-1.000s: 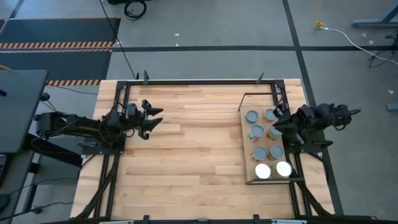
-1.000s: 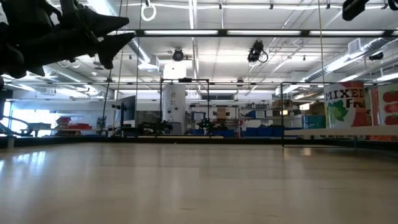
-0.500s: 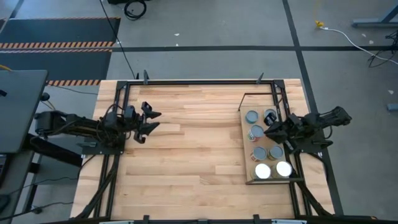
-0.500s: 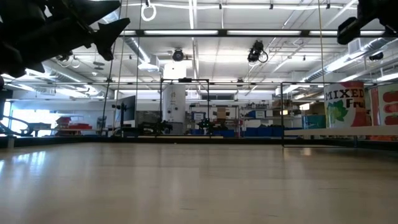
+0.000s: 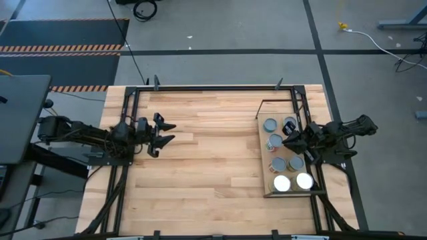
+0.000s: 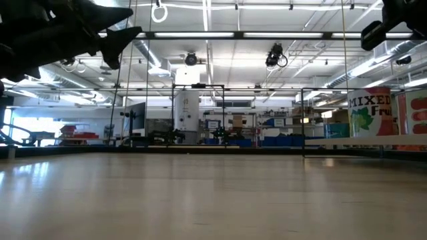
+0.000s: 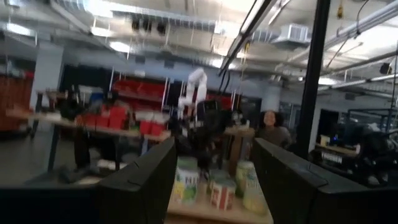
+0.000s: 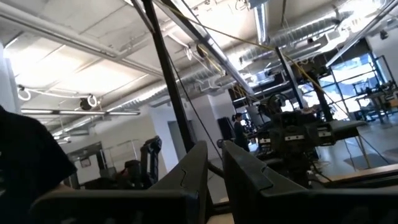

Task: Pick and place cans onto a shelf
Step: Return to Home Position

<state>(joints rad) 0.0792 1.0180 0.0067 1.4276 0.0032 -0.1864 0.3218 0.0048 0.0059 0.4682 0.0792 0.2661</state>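
Note:
Several cans stand upright on the shelf (image 5: 263, 155), a narrow light wood board with a black frame at the table's right side. Some tops are silvery-blue (image 5: 270, 125), two are bright white (image 5: 282, 183). In the low view one can (image 6: 371, 112) shows a "MIXED Fruit" label. My right gripper (image 5: 287, 140) hovers above the shelf's middle cans, shut and empty, high over them in the low view (image 6: 379, 28). My left gripper (image 5: 164, 130) is open and empty above the table's left part. The cans (image 7: 186, 180) show far off between its fingers.
A black metal frame (image 5: 213, 87) runs round the table's far edge and sides. The wide wooden tabletop (image 5: 207, 167) lies between the two arms. A person (image 7: 271, 127) stands in the room beyond the table.
My right gripper has moved toward the table's left, from the shelf's right edge out over the middle cans, and has stayed there for the last half second. The cans have not moved.

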